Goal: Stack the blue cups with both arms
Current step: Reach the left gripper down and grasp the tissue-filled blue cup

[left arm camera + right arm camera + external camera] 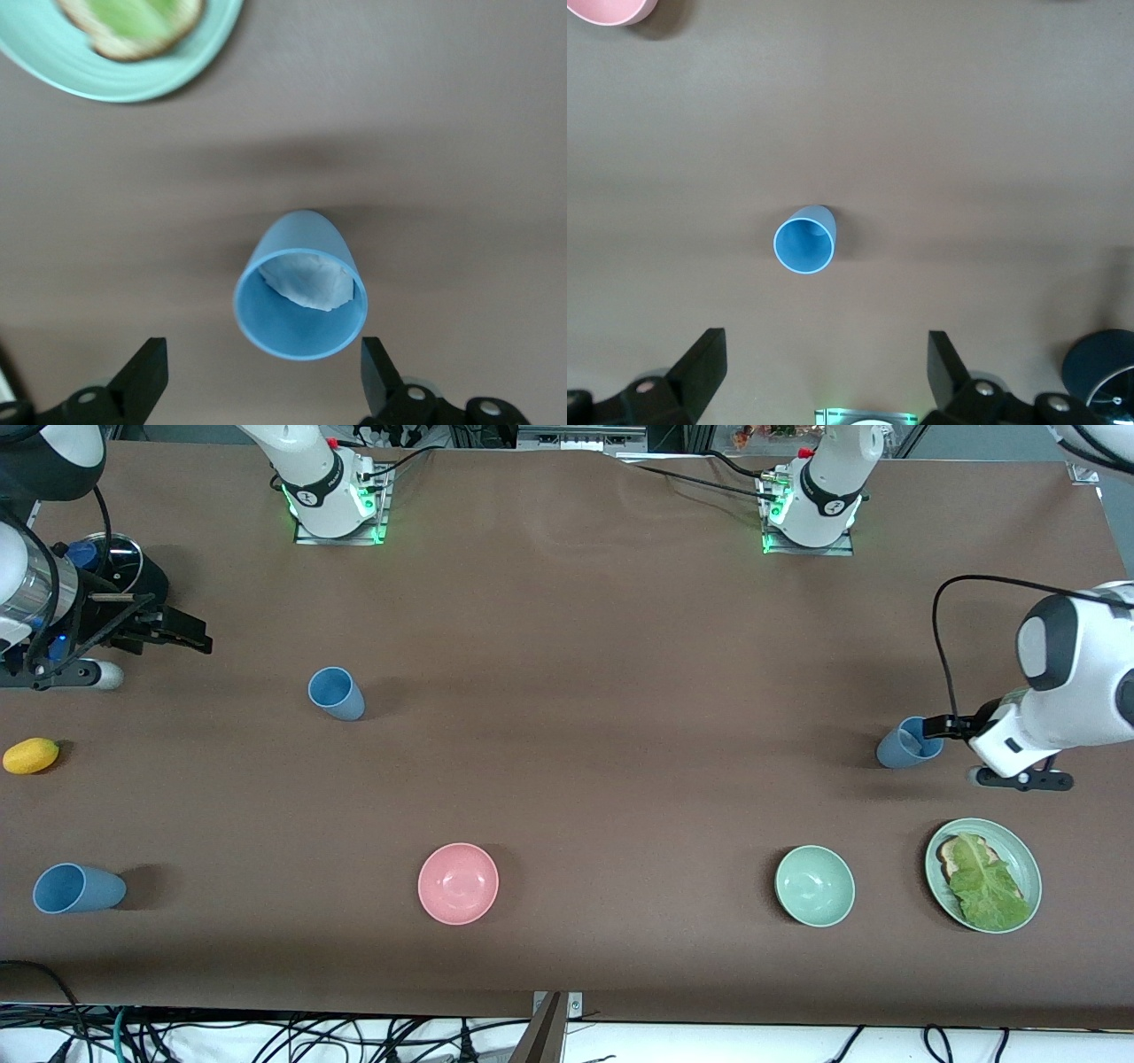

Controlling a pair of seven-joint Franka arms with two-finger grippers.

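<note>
Left pincer [266,385] in the air at the left arm's end of the bench [585,602], fingers spread wide, not gripping, above an upright blue cup with something whitish inside [299,285]; in the front view its tips look right at that cup's rim. Right pincer [824,372] up in the air at the right arm's end, fingers wide, holding nothing, a second upright blue cup [805,241] on the bench below and ahead of it. Blue cups: three in all, third cup [78,888] standing by the bench edge nearest the front camera, right arm's end. Bowls: two, pink bowl [458,883] and pale green bowl [815,886], both in that near row, well apart. One green plate [1019,850] with bread and a lettuce leaf [988,886], just beside the green bowl. One yellow lemon-like fruit [31,755] at the right arm's end.
</note>
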